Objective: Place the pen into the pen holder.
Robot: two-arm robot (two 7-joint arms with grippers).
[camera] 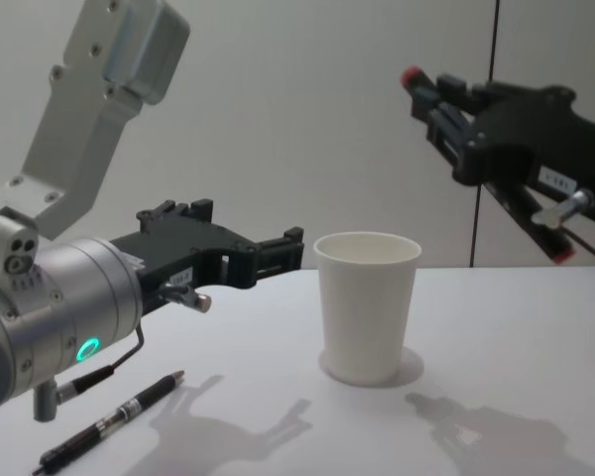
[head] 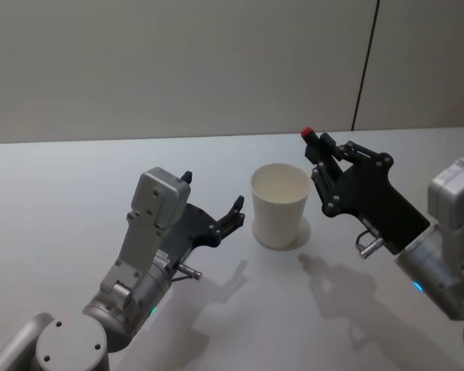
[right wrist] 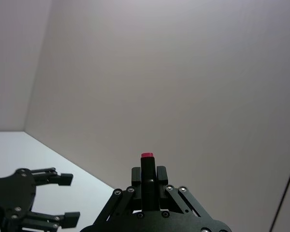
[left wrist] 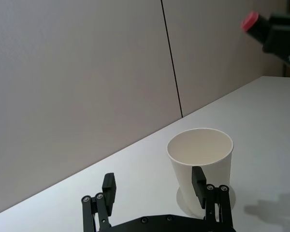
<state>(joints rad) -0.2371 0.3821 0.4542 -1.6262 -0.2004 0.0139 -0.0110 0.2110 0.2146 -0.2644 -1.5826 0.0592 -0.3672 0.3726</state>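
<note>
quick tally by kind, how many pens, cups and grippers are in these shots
pens: 2, a red-tipped pen clamped in the right gripper and a black pen lying on the table
paper cup: 1, upright
grippers: 2, counting the open left gripper beside the cup
total: 5

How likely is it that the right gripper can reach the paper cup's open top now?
Probably yes. The right gripper, shut on the red-capped pen, hangs above and right of the pen holder, whose mouth is uncovered; the open left gripper sits lower, on its other side.
</note>
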